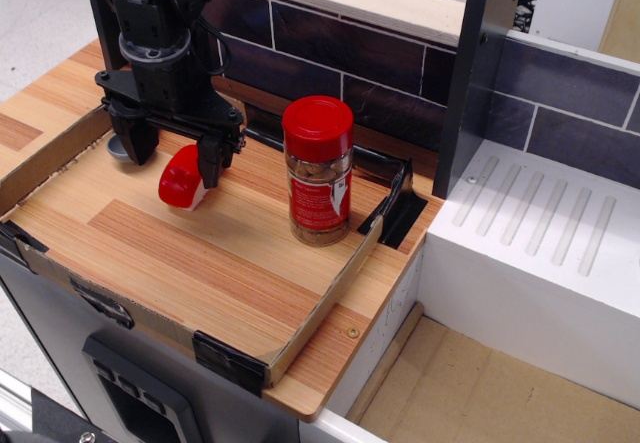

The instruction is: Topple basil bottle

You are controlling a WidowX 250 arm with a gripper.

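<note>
The basil bottle [318,178] stands upright on the wooden counter [200,253], right of centre. It is a clear jar with a wide red cap, a red label and brownish contents. My gripper [172,158] hangs to the left of it, about a bottle's width away, and does not touch it. Its two black fingers [211,161] are spread apart and point down. A small red-and-white toy [183,180] lies on the counter just below and between the fingers, close to the right one. I cannot tell if that finger touches it.
A low cardboard rim [320,308] with black corner clips borders the counter. A dark tiled wall [330,58] runs behind. A dark post [480,73] and a white ribbed drainboard [540,233] stand to the right. A small grey object [119,149] sits by the left finger.
</note>
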